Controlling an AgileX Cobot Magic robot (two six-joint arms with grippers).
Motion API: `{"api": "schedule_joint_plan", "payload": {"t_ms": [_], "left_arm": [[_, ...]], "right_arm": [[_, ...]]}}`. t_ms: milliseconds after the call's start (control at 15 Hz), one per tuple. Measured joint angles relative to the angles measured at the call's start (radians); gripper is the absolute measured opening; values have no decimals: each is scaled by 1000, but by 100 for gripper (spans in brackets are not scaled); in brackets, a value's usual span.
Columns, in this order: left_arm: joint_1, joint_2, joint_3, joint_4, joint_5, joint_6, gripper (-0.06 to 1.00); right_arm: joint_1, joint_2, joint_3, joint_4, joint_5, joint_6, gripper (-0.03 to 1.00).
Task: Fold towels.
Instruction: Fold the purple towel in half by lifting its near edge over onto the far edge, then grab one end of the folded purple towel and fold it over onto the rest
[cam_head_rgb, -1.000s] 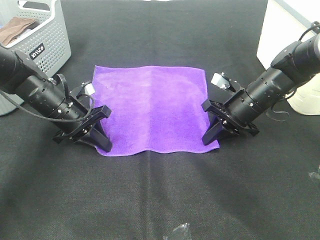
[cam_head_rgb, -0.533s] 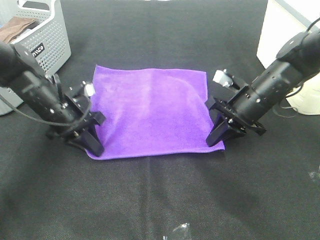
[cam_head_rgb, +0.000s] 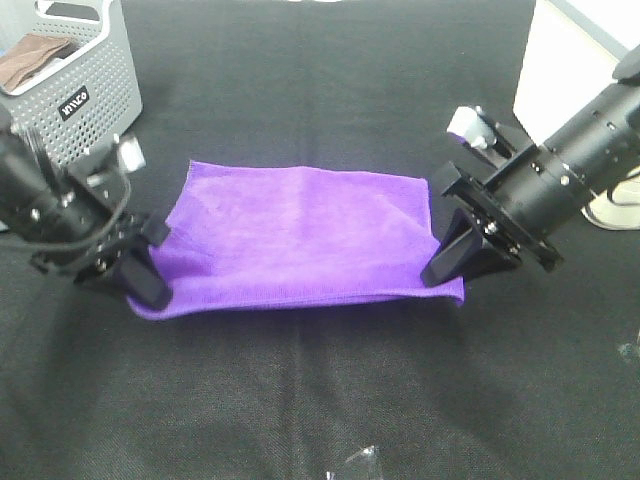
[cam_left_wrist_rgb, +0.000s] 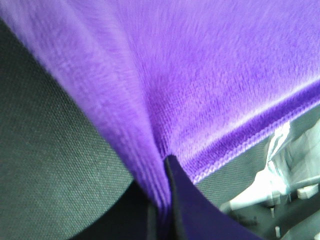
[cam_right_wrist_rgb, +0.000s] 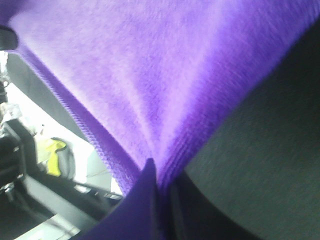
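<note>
Over the last second the left hand (cam_head_rgb: 150, 290) has swung outward and the right hand (cam_head_rgb: 443, 272) outward and higher, so the two have drawn apart. The bright purple microfibre towel (cam_head_rgb: 300, 235), flat before, now has its near edge raised off the black fabric-covered desk (cam_head_rgb: 300, 400). That edge is pulled straight between its pinched corners, the wavy hem gone. Its far edge has slid nearer.

towel (cam_head_rgb: 300, 230) on table (cam_head_rgb: 320, 400), centre; left gripper (cam_head_rgb: 150, 292) on its near-left corner; right gripper (cam_head_rgb: 443, 272) on its near-right corner; basket (cam_head_rgb: 90, 100) behind, far left; cloth (cam_head_rgb: 32, 58) in basket
</note>
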Motion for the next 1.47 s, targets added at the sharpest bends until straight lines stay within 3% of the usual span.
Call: {"api": "schedule_joint_plan", "payload": {"t_ms": [267,400,467,667,1000,1267,1467], "left_arm": [[3,109,-224,34,-27,-23,0],[3,223,-407,84,-36,-72,0],[3,223,-407,84,-36,-72,0],[3,370,-657,164,-27,-135,0],[3,494,-822,195,-18,-137,0],[3,549,-874,195,-40,-137,0],[3,568,-880,201,-67,-137,15]], "right_arm": [[0,143,-273,-84,-20,60,0],[0,265,-472,-115,-18,96,0],[0,265,-472,-115,-18,96,0],[0,417,-730,-171,-16,123,0],[0,543,-914,-207,-31,125,0],[0,579,-930,-224,-79,125,0],[0,580,-933,-229,-103,128,2]]}}
